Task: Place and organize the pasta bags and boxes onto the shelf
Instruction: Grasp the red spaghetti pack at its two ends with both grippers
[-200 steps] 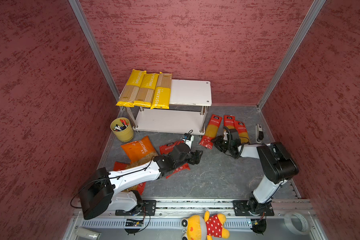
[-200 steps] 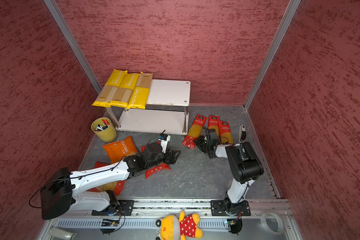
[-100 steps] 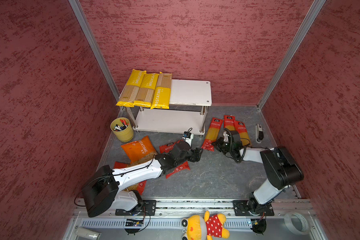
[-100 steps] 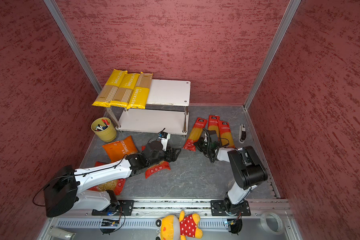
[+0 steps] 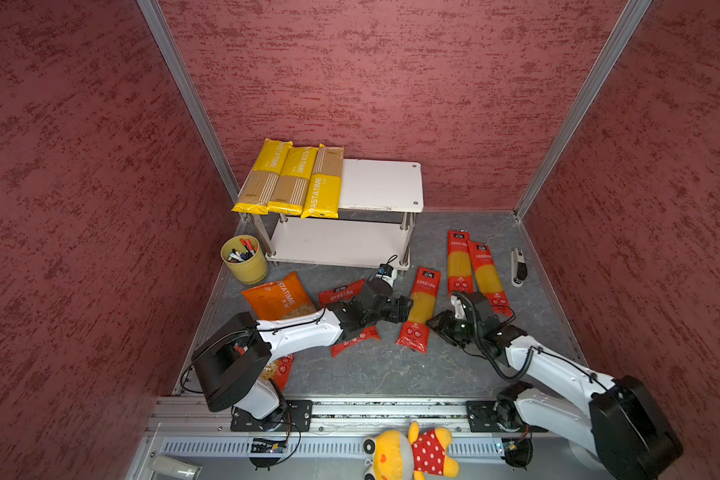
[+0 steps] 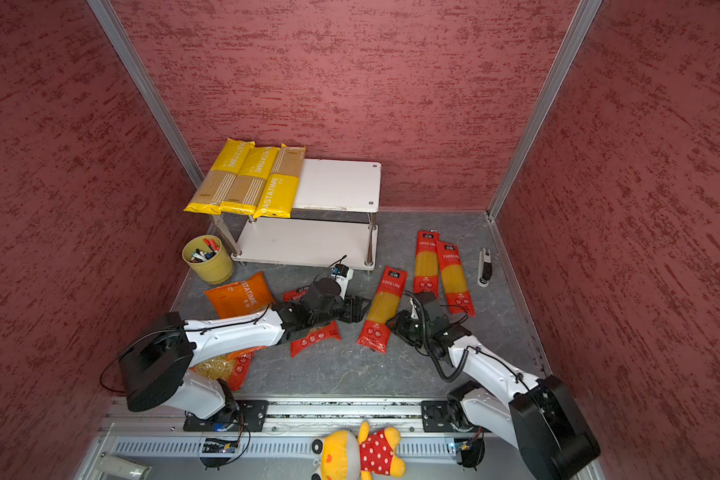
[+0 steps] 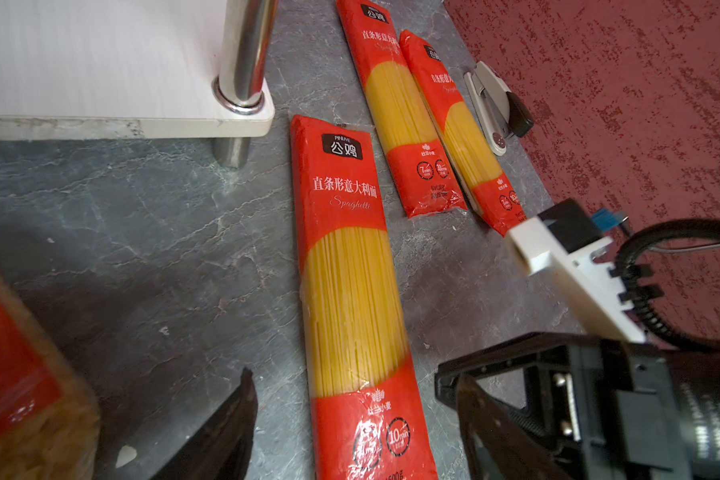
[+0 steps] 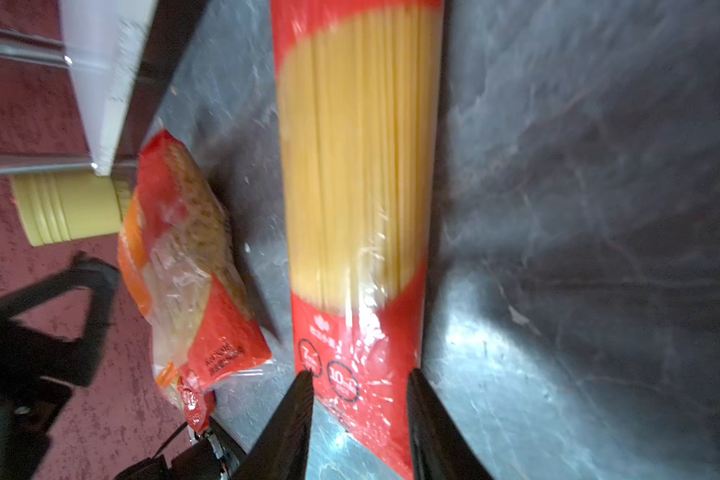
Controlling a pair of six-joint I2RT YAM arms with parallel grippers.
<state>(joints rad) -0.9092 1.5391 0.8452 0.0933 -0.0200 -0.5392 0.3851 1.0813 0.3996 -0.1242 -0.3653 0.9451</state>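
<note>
I see the shelf point(image 5: 385, 183) at about 12 o'clock on the grey surface point(image 5: 391, 365), against the far wall. The three yellow spaghetti packs point(image 5: 292, 183) lie side by side on the 9 o'clock half of its top board; the rest of that board and the lower board are bare. One red spaghetti pack point(image 5: 420, 309) lies flat near the middle of the surface, its long axis running roughly 12 to 6, between my two arms. My left hand point(image 5: 402, 309) sits at the pack's 9 o'clock edge, released. In the left wrist view its fingers point(image 7: 225, 428) stand wide apart with the pack point(image 7: 350, 291) lying between them, nothing grasped. My right hand point(image 5: 435, 324) is at the pack's 4 o'clock corner. In the right wrist view its fingers point(image 8: 296, 415) stand apart over the red end of the pack point(image 8: 358, 166), and I cannot tell whether they touch it. Two more red spaghetti packs point(image 5: 460, 266) lie side by side at 2 o'clock, with a stapler point(image 5: 518, 266) just beyond them at 3 o'clock. The orange macaroni bag point(image 5: 275, 297) lies at 9 o'clock, a short red bag point(image 5: 341, 293) partly under my left arm, and another short red bag point(image 5: 281, 368) by that arm's base at 7 o'clock. The pen cup point(image 5: 246, 266) stands at the shelf's 8 o'clock corner, and a plush toy point(image 5: 412, 453) lies on the rail at 6 o'clock.
</note>
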